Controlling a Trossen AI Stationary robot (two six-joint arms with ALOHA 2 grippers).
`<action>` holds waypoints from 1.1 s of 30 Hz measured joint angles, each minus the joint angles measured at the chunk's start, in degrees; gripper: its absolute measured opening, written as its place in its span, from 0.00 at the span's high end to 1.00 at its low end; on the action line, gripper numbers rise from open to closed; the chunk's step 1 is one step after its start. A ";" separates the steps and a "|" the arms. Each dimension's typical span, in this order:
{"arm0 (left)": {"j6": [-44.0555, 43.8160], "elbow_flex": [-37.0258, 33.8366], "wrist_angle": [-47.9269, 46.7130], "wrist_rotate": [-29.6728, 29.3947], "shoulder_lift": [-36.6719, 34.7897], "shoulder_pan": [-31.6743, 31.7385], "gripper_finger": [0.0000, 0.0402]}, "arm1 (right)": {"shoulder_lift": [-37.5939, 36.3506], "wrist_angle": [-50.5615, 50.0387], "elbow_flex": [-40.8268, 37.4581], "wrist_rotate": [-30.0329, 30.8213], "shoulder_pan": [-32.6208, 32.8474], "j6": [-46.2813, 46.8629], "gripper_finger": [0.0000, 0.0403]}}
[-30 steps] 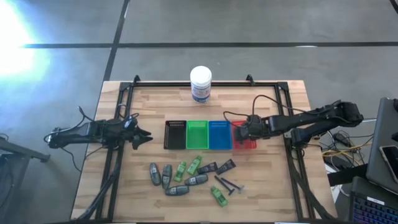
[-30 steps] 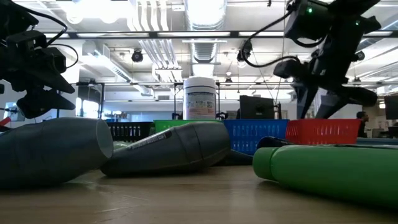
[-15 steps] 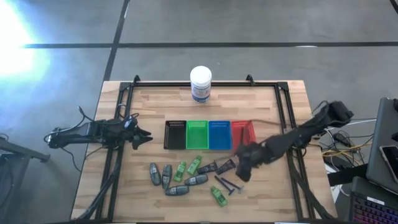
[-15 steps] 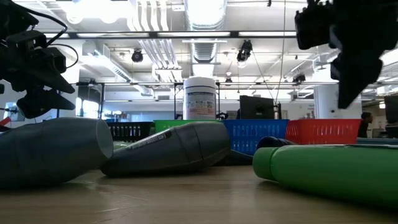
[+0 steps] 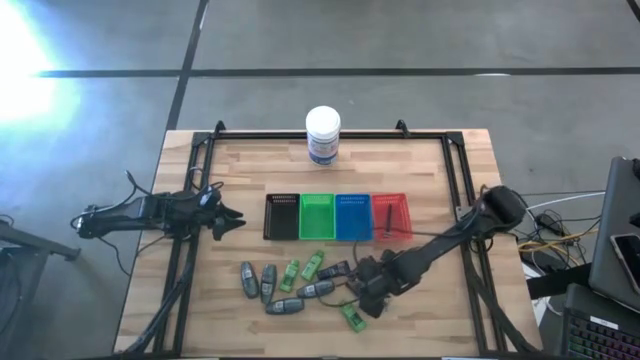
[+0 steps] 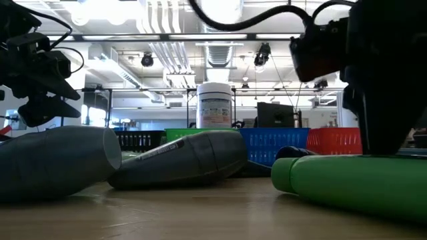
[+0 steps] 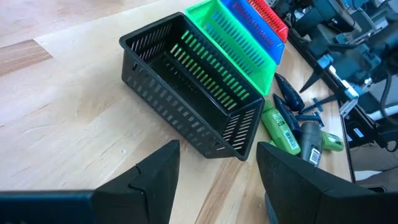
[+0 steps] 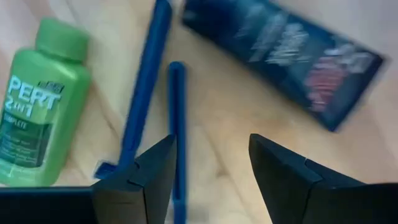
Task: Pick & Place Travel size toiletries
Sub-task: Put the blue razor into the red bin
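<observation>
R tool [image 5: 368, 296] is down over the loose pile at the near side of the table [image 5: 440, 310], fingers spread w/ nothing between them. In the R wrist view it looks straight down on two blue-handled razors [image 8: 176, 130] lying side by side, a green bottle [image 8: 34, 106] just beside them and a dark tube [image 8: 292, 59] on the other side. The razors sit just left of the gap between the fingers, so they're prob. the target; the bottle is close enough to get nudged on closing.

L tool [image 5: 225, 220] waits well off to the L edge of the table, jaws apart & empty, aimed at the black bin [image 7: 193, 102]. Parked there it leaves the pile free for the R arm.

Toiletries: the rest of the pile lies in front of the bin row, i.e. grey tubes [image 5: 258, 282], green bottles [image 5: 312, 264], one more green bottle [image 5: 351, 314] apart, nearest the table's front edge. Low view sits right among them: grey tube [image 6: 180, 160], green bottle [image 6: 353, 183] close up.

Bins stand in a row mid-table: black, green bin [image 5: 317, 216], blue bin [image 5: 353, 217], red bin [image 5: 391, 216]. Red one has a dark thin item in it, too small to ID; the others look empty. So sorting is barely begun, approx. a dozen items left.

White jar [image 5: 323, 134] stands at the far edge, clear of the work.
</observation>
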 joint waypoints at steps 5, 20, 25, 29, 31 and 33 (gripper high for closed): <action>-0.01 0.00 0.00 -0.01 0.00 -0.02 0.46 | 2.81 -0.47 3.63 -0.28 0.57 0.43 0.49; 0.00 0.00 0.00 0.01 0.17 -0.01 0.46 | 9.86 -8.08 8.58 1.03 1.47 1.58 0.69; 0.00 0.01 0.00 0.00 0.17 -0.02 0.46 | 9.55 -8.77 8.44 1.99 2.04 1.21 0.85; -0.01 0.00 0.00 0.01 0.15 0.00 0.46 | 8.65 -10.24 8.45 2.04 2.53 1.12 0.95; -0.01 0.00 0.00 0.00 0.22 0.00 0.46 | 8.15 -10.70 8.47 1.98 2.60 1.35 0.95; -0.01 0.00 0.00 0.01 0.22 -0.02 0.46 | 7.36 -11.46 8.31 1.63 2.58 1.87 0.95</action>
